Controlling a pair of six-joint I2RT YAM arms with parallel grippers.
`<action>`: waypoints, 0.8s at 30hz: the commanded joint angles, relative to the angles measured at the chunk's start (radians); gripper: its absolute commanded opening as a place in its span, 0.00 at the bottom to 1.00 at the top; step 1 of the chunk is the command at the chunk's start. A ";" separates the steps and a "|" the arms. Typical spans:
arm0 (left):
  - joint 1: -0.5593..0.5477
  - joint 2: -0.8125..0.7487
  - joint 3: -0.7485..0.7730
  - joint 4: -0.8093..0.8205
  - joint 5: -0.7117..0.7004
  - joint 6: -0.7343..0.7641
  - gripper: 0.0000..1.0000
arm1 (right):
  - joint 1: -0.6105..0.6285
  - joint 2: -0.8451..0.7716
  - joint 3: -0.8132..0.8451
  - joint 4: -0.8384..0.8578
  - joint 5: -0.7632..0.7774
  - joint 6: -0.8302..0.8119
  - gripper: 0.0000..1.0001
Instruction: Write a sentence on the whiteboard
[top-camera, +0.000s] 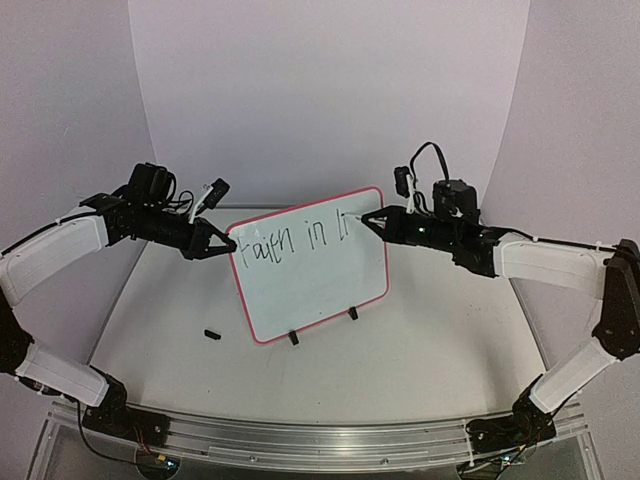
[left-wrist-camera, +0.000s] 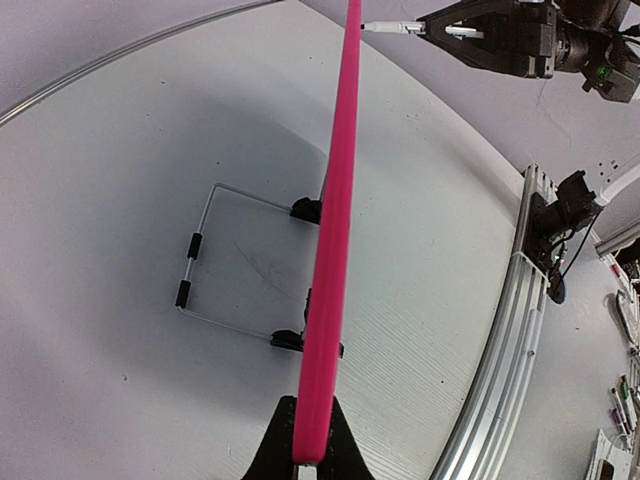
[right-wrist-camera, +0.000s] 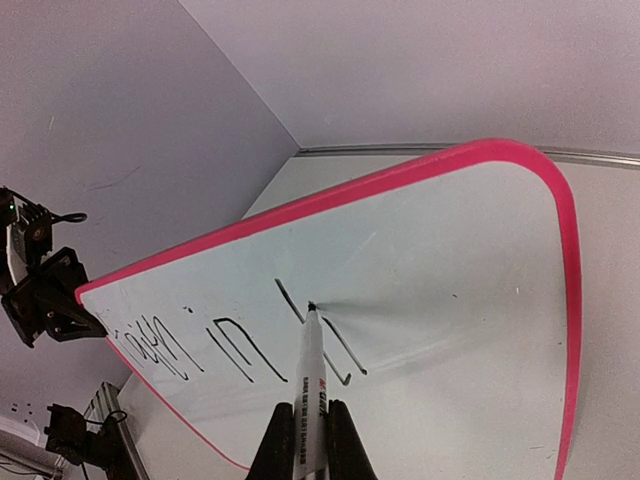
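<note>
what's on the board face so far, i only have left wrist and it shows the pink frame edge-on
observer: Top external shows the large white whiteboard with a thin pink-red frame carrying one line of black handwriting along its top: a hard-to-read word, then "in", then two more strokes.
operator: is the pen on the surface now
observer: Right wrist shows the white marker in the right gripper, its black tip apparently touching the whiteboard at the last strokes.
operator: anything loose on the table
observer: A small black piece lies on the white table near the whiteboard's lower left corner in the top view, apart from it.
</note>
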 joint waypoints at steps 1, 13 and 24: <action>0.000 0.018 -0.011 0.005 -0.040 0.029 0.00 | -0.004 -0.090 -0.022 0.045 0.039 -0.009 0.00; 0.000 0.015 -0.012 0.002 -0.042 0.029 0.00 | -0.014 -0.068 -0.013 0.040 0.051 -0.016 0.00; 0.000 0.014 -0.012 0.002 -0.042 0.030 0.00 | -0.029 -0.041 -0.003 0.040 0.043 -0.009 0.00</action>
